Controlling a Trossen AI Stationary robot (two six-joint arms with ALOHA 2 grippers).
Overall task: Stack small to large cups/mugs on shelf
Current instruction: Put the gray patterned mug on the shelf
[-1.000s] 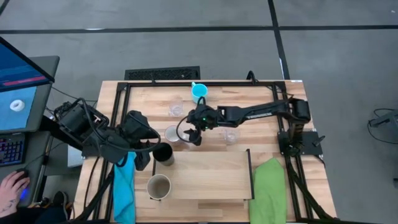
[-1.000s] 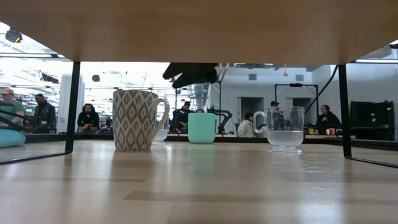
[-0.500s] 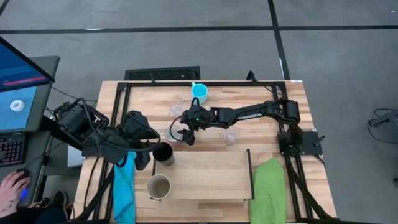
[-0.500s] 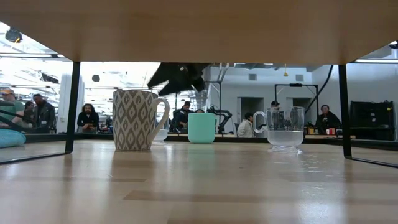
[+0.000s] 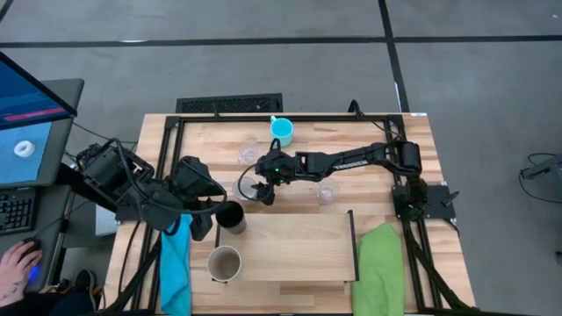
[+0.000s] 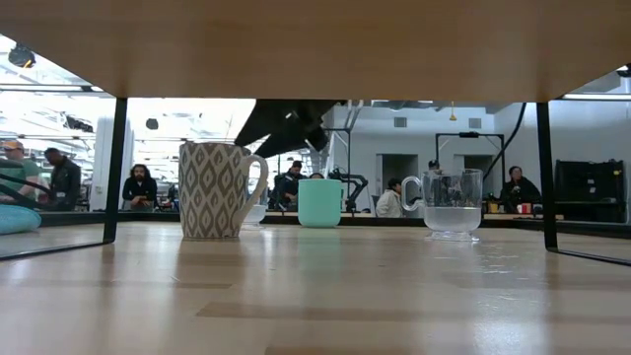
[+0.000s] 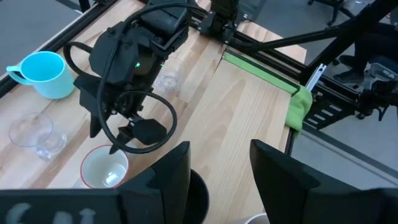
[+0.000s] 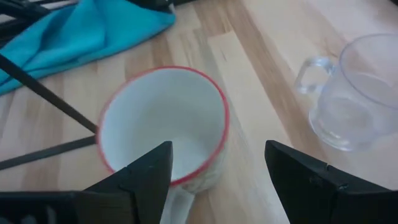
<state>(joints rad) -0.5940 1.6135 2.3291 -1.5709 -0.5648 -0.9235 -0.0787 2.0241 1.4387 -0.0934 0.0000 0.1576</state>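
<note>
I am hovering my right gripper (image 8: 217,171), fingers apart, over the white mug (image 8: 163,124): rigid, light, breakable, best pinched across its rim.

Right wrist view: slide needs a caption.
Open right gripper poised over the red-rimmed white mug, clear glass beside it.

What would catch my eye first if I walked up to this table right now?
Probably the right gripper, its fingers spread wide above a white red-rimmed mug near the middle of the wooden tabletop. At the table's left side the left gripper hangs empty above a black tumbler at the back edge of the light-wood shelf. A bright blue handled mug stands out near the far edge.
</note>
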